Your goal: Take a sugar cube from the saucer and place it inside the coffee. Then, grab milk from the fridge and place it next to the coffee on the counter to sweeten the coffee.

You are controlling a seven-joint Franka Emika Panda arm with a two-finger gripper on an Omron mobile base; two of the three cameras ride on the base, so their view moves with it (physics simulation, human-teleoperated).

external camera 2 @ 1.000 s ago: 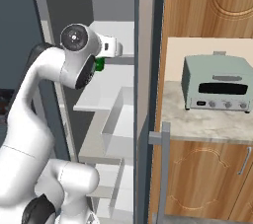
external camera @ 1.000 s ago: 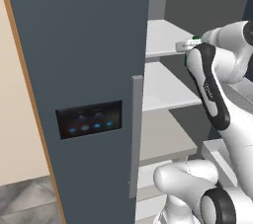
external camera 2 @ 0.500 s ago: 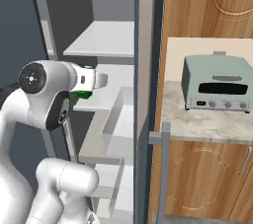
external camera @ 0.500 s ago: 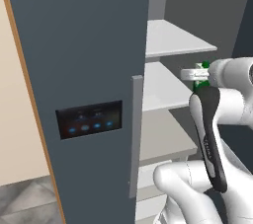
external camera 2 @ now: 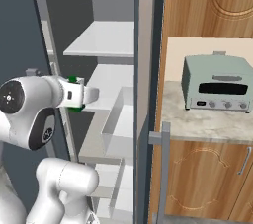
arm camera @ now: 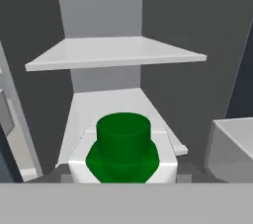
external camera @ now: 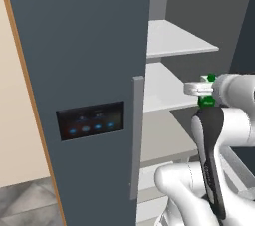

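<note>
Two-finger claw [external camera 2: 91, 95] clamped on the small white carton of milk [arm camera: 123, 155] with green top, just clear of the tall dark blue-grey fridge's [external camera: 84, 60] white shelves. Fetching step under way (judging by the hold). Next: swinging round to the marbled beige counter [external camera 2: 207, 122].

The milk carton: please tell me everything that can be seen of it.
The milk carton fills the bottom of the hand view, right before the camera: a white body with a round dark green cap on a green top. Its lower part is hidden behind the claw's grey body. It is at the open fridge, with white shelves behind it. The claw grips it.
</note>
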